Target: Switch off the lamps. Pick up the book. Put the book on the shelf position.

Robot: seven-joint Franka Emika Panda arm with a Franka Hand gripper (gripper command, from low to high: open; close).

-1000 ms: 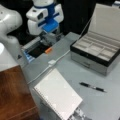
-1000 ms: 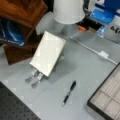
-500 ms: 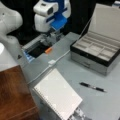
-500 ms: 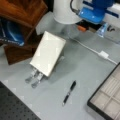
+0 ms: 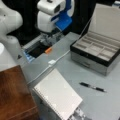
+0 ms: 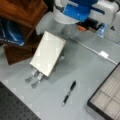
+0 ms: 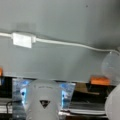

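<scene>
A grey table [image 5: 75,72] is seen in both front views, with a dark, unlit background behind it. The gripper [image 5: 51,37] is held high at the table's far edge, beneath the white and blue wrist, above a dark recess where an orange tab [image 5: 48,50] is found just beside it. Whether its fingers are spread or pressed together cannot be told; nothing is seen to be held by it.

Just in front of the gripper, a white cable [image 5: 60,57] with an inline switch [image 5: 52,62] is laid across the table; in the wrist view the same switch [image 7: 23,40] and cable are shown on the grey surface, with the orange tab [image 7: 100,80] at the table's edge.

The book [image 5: 57,96] is found well apart from the gripper, nearer a front view's bottom, lying tilted with its lower end propped on a small metal stand [image 6: 35,77]; it is untouched by the gripper. The shelf position [image 5: 15,95] is placed just beside the book, toward a front view's left.

To the gripper's other side, toward a front view's right, an open grey compartment box [image 5: 96,51] is set on the table, and a black pen [image 5: 93,87] is laid between the box and the book.
</scene>
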